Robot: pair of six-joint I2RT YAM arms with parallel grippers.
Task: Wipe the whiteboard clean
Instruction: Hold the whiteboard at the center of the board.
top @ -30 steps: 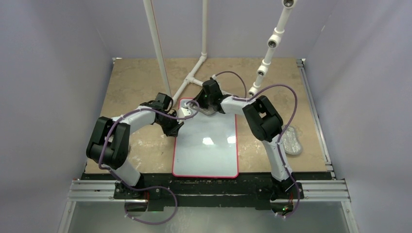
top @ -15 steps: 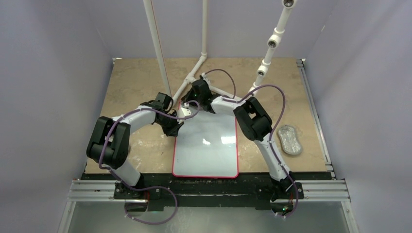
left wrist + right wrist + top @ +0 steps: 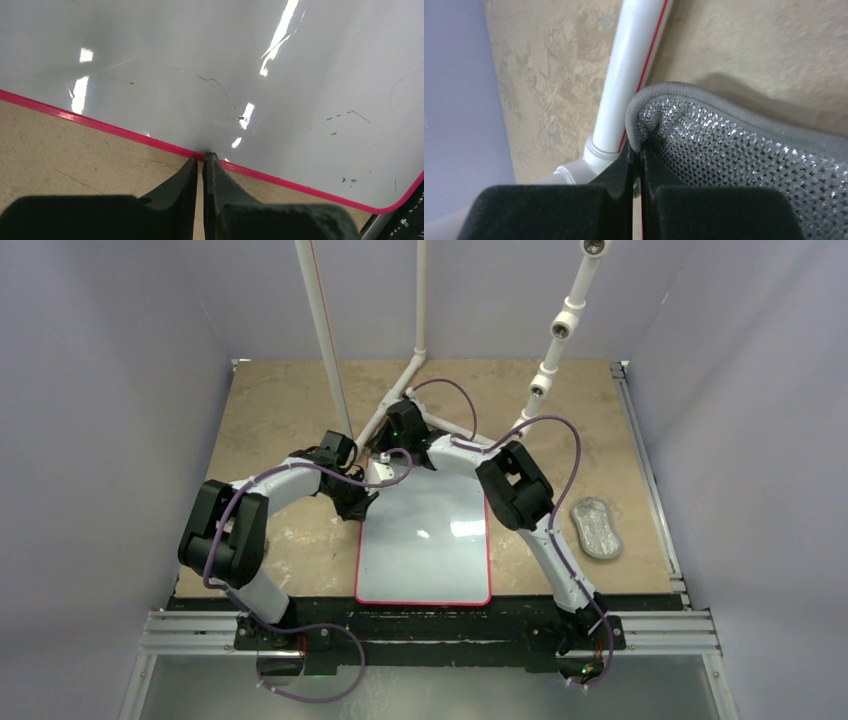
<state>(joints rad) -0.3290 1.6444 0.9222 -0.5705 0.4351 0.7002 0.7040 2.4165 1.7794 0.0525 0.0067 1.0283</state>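
Though parted by a hair-thin slit, all but pressed together: jaws of the left gripper (image 3: 202,156), tips touching the red border on the left edge of the whiteboard (image 3: 425,540). Lying flat on the tan table (image 3: 280,410), centred between both arms, near end by the front edge, faint dark flecks on the glossy face. At its far left corner, right gripper (image 3: 636,145), clamped tight on the rim of a sparkly grey mesh pad (image 3: 724,150), beside a white pipe (image 3: 624,75). Well apart to the right, a second grey pad (image 3: 596,528) on the table.

Robotics lab test cell for sure: 2 arms (image 3: 230,530) bolted to an aluminium rail (image 3: 680,632), blank walls (image 3: 100,390) boxing in the table (image 3: 270,410), PVC pipe rigging (image 3: 322,330).
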